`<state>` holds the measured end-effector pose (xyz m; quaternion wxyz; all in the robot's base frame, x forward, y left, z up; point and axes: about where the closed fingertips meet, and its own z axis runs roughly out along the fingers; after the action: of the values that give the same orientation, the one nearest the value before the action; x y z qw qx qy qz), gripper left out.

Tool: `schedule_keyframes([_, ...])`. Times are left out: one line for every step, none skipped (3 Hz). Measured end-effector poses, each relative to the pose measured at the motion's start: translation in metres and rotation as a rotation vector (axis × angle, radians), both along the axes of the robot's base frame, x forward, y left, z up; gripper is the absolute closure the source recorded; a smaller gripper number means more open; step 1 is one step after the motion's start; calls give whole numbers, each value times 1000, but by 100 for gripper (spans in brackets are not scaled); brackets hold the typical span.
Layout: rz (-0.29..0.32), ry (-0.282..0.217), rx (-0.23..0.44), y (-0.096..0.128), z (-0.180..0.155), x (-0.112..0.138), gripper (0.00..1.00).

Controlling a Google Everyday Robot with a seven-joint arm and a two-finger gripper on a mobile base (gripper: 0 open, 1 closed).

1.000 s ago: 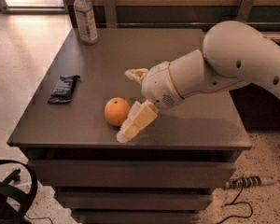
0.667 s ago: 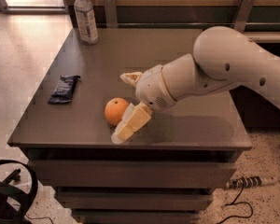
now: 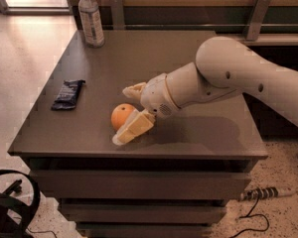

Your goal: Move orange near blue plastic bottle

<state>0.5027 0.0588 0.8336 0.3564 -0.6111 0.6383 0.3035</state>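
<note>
**Surface** (image 3: pixel 154 58): dark grey-brown top of a low drawer unit, four-sided, with drawer fronts below the front edge.

**Orange** (image 3: pixel 120 114): rests on the surface left of centre, near the front edge but not at it.

**Gripper** (image 3: pixel 121 116): at the end of a cream arm (image 3: pixel 228 76) that reaches in from the right, low over the front half of the surface. The fingers are apart and straddle the orange. The near finger (image 3: pixel 133 129) lies along the fruit's front-right side, apparently touching it, with its tip close to the front edge. The far finger (image 3: pixel 134 89) sits just behind the fruit, with a gap showing.

**Blue plastic bottle** (image 3: pixel 91 18): upright at the far left corner, close to the back and left edges, well apart from the orange.

**Dark blue wrapper** (image 3: pixel 68 94): flat, near the left edge, level with the middle of the surface, left of the orange.

**Open room**: a broad stretch of surface runs from the orange back toward the bottle, and the wrapper lies to the left of that line.

**Floor**: a cable (image 3: pixel 265 192) at right and a black looped object (image 3: pixel 12 207) at lower left.
</note>
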Motion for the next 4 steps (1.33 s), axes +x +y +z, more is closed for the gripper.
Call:
schedule_keyframes([3,-1,-1,1,0,-1,40])
schedule_keyframes([7,-1,-1,3,1,-2,63])
schedule_keyframes([11,-2,-2,5,1,-3,87])
schedule_keyframes([14,-3,-2,6,1,-4,100])
